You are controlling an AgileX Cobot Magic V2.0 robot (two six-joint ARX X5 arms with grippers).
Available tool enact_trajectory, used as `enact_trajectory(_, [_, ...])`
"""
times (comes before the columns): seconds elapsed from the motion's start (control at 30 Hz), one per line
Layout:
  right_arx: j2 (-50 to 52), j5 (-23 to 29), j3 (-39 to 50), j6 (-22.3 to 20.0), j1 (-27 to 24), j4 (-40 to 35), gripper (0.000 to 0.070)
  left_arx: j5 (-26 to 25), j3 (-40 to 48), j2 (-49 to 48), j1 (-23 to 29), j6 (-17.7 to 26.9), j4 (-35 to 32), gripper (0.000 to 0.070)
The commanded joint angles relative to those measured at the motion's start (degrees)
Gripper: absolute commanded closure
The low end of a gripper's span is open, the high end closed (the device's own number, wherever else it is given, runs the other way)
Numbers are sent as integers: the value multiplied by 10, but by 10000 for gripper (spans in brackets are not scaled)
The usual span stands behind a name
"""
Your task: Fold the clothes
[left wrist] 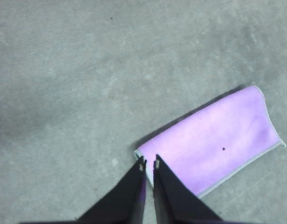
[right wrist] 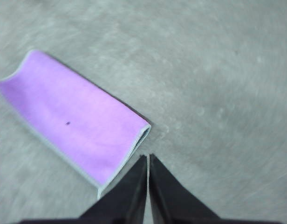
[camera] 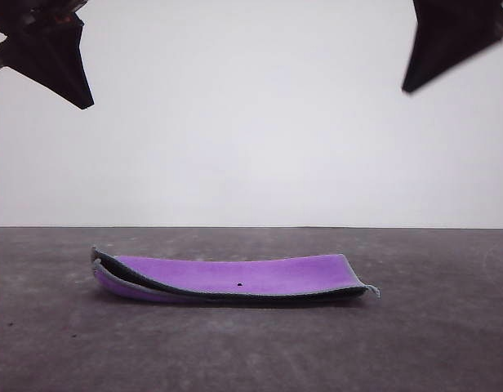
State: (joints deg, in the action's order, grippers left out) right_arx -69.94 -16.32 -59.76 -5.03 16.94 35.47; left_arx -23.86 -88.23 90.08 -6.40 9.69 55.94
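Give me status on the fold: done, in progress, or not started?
One fold looks done: the cloth lies doubled on the table, purple side up, dark grey showing at the edge. Nothing in hand: left claw and right claw are shut, raised above it. A second fold may remain.
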Motion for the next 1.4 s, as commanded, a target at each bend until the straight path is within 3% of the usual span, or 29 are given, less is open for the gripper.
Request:
enact_trajectory(0.0, [-10,-1,44,58,3,-48,700,1,-11,9,0,8,-3,689])
enact_trajectory(0.1, [-25,-12,85,79,3,-87,664,1,-11,9,0,8,-2,688])
enact_trajectory(0.13, [-33,-20,92,83,3,-92,616,1,-11,9,0,8,-2,688])
enact_trajectory(0.23, [-64,-47,96,93,3,-94,373,1,-11,9,0,8,-2,688])
enact_trajectory(0.4, [-123,-79,96,108,2,-115,288,1,-11,9,0,8,-2,688])
enact_trajectory(0.63, [-199,-179,96,163,0,-199,277,0,-11,9,1,8,-2,688])
enact_trajectory(0.93, [-256,-189,96,174,0,-223,277,1,-11,9,1,8,-3,688])
enact_trajectory(1.2, [-290,-240,96,206,1,-264,277,1,-11,9,1,8,-3,688])
enact_trajectory(1.37, [-298,-244,96,208,2,-260,277,1,-11,9,1,8,-3,688])
